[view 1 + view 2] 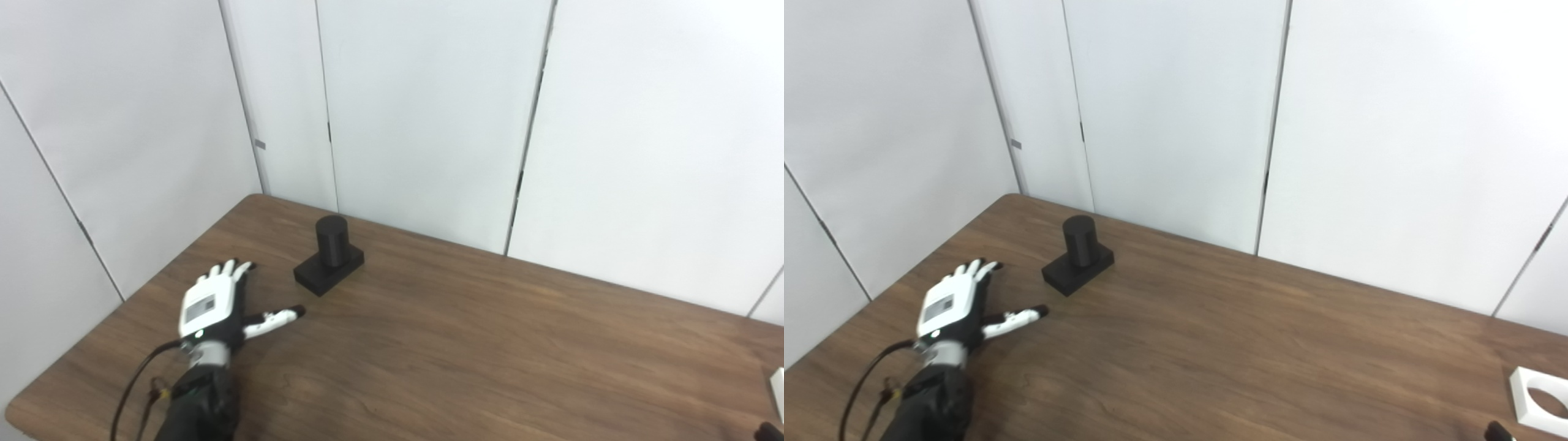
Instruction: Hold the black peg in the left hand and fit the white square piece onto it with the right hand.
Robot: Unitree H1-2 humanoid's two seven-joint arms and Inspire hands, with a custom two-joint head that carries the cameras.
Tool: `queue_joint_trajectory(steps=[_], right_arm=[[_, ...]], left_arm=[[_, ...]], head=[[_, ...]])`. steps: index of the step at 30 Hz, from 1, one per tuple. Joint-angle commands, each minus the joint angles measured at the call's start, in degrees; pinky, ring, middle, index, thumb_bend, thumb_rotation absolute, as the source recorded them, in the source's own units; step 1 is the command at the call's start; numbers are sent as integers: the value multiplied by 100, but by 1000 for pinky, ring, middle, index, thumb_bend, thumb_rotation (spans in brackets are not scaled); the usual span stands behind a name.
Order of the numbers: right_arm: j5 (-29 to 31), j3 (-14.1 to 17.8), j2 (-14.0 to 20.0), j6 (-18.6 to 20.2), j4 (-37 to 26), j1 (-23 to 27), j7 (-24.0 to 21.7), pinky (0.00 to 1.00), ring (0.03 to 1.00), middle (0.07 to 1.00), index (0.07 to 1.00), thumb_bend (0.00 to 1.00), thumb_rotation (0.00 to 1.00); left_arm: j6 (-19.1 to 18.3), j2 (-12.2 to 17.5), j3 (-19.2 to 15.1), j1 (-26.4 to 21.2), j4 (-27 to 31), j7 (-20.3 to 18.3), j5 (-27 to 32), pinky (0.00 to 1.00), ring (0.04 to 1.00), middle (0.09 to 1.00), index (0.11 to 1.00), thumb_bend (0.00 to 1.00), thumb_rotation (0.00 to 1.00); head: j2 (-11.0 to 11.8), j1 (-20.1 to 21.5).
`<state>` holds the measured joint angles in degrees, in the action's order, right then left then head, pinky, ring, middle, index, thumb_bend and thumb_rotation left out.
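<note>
The wooden counter (pixel 1213 343) carries the black peg (pixel 1078 254) near its far left corner, upright on its rectangular base. The left hand (pixel 952 309) lies just short of it, fingers spread, holding nothing. The white square piece (pixel 1538 399) lies flat at the right edge. The right hand is barely in view; its state cannot be told.
</note>
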<state>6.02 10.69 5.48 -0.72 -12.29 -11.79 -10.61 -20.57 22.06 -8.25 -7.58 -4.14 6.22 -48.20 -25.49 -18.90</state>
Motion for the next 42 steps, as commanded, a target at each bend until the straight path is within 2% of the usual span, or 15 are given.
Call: queue_joint_trajectory(steps=[1,4,15,19,31,36,42], right_arm=[[-40,-101,44,-65,-186,-592,27,1000,998,950,910,733,1000],[-77,-120,31,-62,-199,-605,57,1000,985,944,908,714,1000],[-141,-193,29,0,-275,-630,119,1000,993,948,919,742,1000],[-105,-209,19,74,-327,-649,108,1000,999,953,919,729,1000],[-156,-237,20,-13,-309,-646,111,1000,1000,960,923,696,1000],[-143,-232,36,-24,-310,-646,95,1000,1000,962,930,692,1000],[-205,-241,39,-26,-324,-657,103,1000,1000,959,927,681,1000]], left_arm=[[40,176,59,-308,-85,266,24,1000,996,971,874,1000,709],[73,173,186,-523,-399,326,114,1000,985,963,870,1000,721],[128,257,666,-1069,-1194,513,327,994,977,955,875,1000,713],[33,283,793,-1228,-1442,554,356,993,977,958,881,1000,718],[122,269,925,-1555,-2070,1066,590,988,950,927,841,1000,650],[64,174,920,-1619,-2066,1182,746,974,927,894,754,959,567],[325,53,855,-1706,-2257,1827,889,907,839,786,606,876,398]], head=[[-9,1],[-13,27],[-19,64],[-13,88],[-6,127],[-27,140],[-32,144]])
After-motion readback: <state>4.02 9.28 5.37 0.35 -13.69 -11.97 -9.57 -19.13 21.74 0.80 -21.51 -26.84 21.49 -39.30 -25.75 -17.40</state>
